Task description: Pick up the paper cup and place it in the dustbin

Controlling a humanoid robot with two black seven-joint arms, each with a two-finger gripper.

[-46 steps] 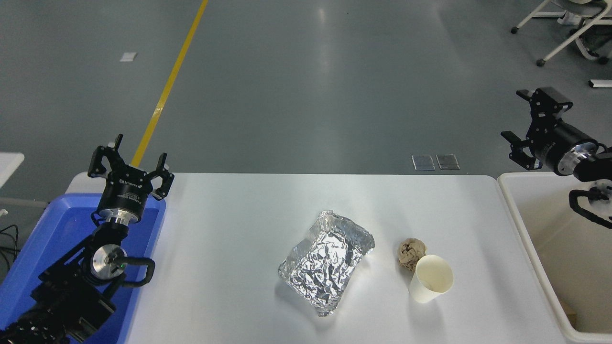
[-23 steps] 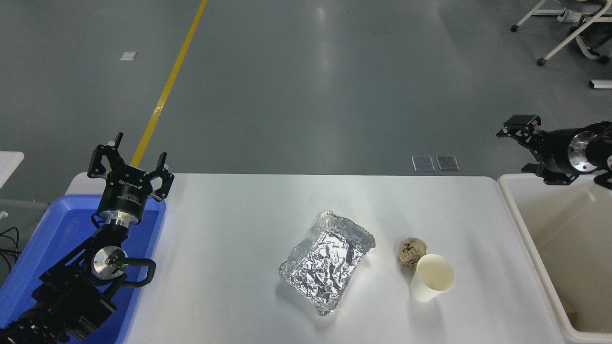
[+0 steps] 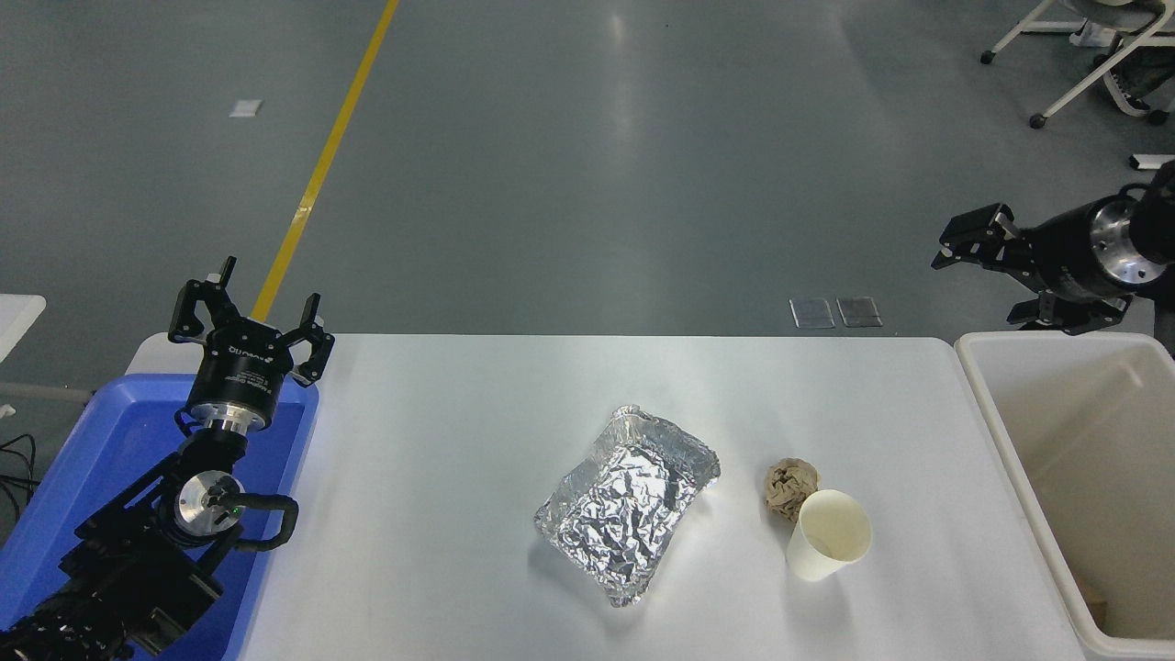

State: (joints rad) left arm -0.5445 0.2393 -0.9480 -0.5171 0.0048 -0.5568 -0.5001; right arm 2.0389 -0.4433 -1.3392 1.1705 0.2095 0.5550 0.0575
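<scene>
The white paper cup (image 3: 828,534) stands upright on the white table (image 3: 441,441), its cream inside facing up, touching a crumpled brown paper ball (image 3: 790,487) just behind it. The off-white dustbin (image 3: 1001,431) stands at the table's right edge. My right gripper (image 3: 987,275) hangs open and empty in the air above the bin's far left corner, pointing left, well away from the cup. My left gripper (image 3: 248,314) is parked open over the blue bin at the far left.
A crinkled silver foil tray (image 3: 629,505) lies mid-table, left of the cup. A blue plastic bin (image 3: 101,441) sits at the table's left end under the left arm. Chair legs on castors (image 3: 1083,55) stand on the floor at the far right.
The right arm has swung its gripper from pointing up to pointing left, and it now sits further left. The cup, ball, tray and left arm have not moved.
</scene>
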